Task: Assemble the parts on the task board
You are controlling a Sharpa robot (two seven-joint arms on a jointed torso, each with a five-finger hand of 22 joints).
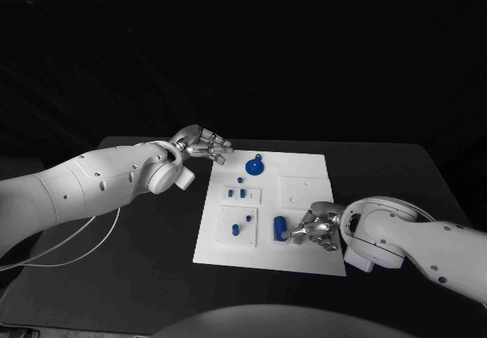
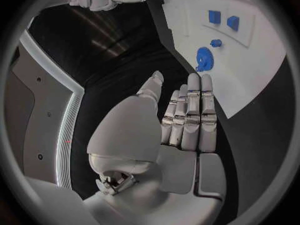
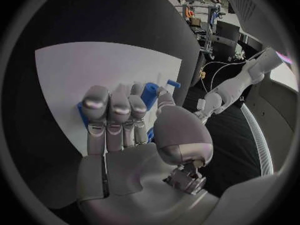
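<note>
The white task board (image 1: 305, 211) lies at the frame's centre, with small blue parts (image 1: 239, 191) on its left half and a round blue part (image 1: 254, 167) near its top edge. The left hand (image 1: 203, 146) hovers at the board's upper-left corner, fingers straight and holding nothing. The right hand (image 1: 317, 229), at the lower right, curls its fingers just beside a blue cylinder (image 1: 279, 227).

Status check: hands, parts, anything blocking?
Left hand open, off the task board by its far corner. Right hand curled over the board beside the blue cylinder; grip unclear. Round blue part unobstructed.
</note>
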